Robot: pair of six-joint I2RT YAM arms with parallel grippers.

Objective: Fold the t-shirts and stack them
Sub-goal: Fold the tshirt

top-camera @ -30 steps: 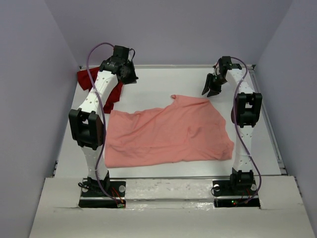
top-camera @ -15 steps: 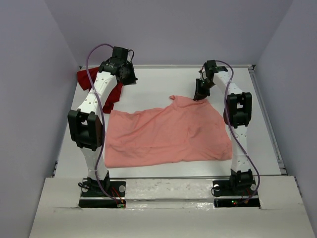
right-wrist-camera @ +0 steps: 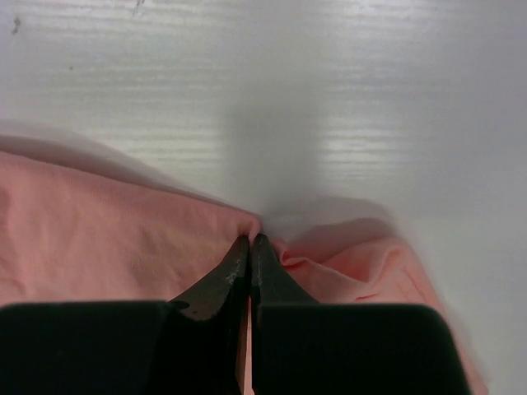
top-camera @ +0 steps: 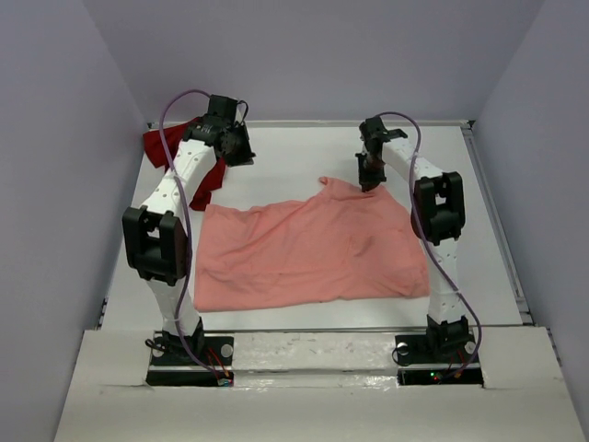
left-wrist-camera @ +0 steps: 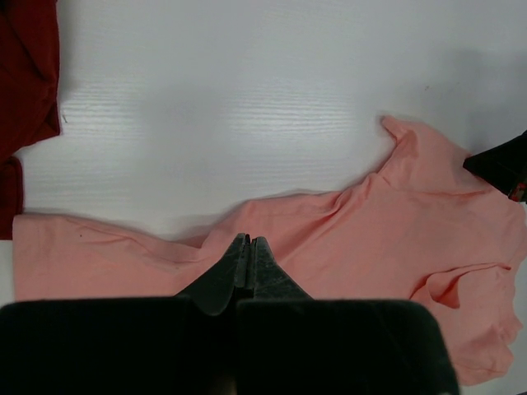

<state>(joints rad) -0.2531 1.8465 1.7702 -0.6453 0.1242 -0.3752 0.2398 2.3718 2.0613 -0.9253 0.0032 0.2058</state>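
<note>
Two shirts in view, both on the white table (top-camera: 294,152). Salmon-pink t-shirt (top-camera: 313,249) lies spread flat across the middle, not folded, a few wrinkles, with a small flap sticking up at its far edge right of centre. Dark red t-shirt (top-camera: 210,180) is crumpled at the far-left side, partly hidden behind the left arm, its near end just beside the pink shirt's far-left corner; can't tell if they touch.

Right gripper (top-camera: 370,180) is down at the far edge of the salmon-pink t-shirt, just right of that flap. In the right wrist view its fingertips (right-wrist-camera: 239,255) are pressed together with no gap, and the pink cloth puckers right at the tips, so it is pinching the shirt's edge. Bare table lies beyond the tips.

Left gripper (top-camera: 241,147) is raised above the table at the far left, near the dark red t-shirt and touching neither shirt. In the left wrist view its jaws are fully closed with nothing between them, and the pink shirt's far edge lies below them.
</note>
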